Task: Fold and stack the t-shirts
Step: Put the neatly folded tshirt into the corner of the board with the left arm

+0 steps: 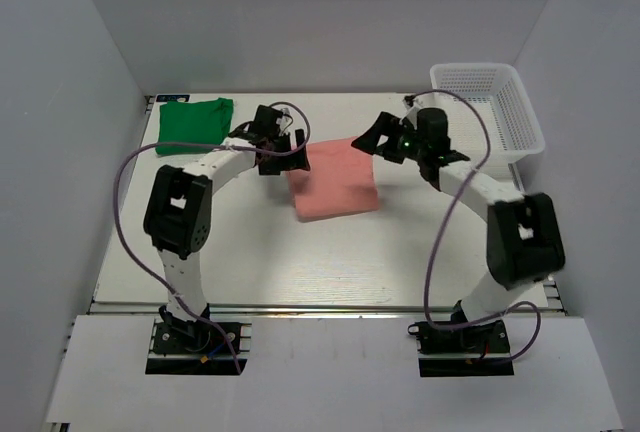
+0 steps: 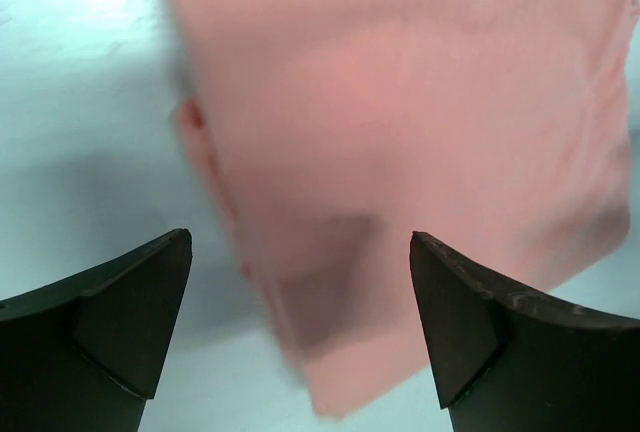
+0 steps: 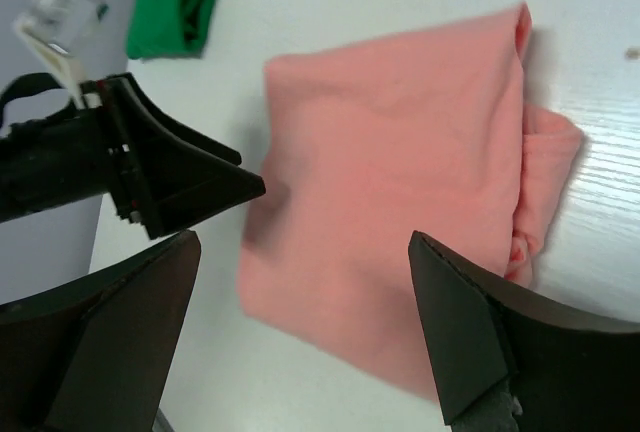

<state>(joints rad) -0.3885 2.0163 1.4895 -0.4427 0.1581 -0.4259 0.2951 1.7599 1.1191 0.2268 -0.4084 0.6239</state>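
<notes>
With the left end effector point(image 2: 300, 237) and right end effector point(image 3: 301, 240) released at the edges of the folded pink t-shirt point(image 1: 335, 182) mid-way across the desk point(image 1: 300, 262), I'd pinch every layer, then carry it flat onto the green t-shirt point(image 1: 193, 124) far left.
</notes>
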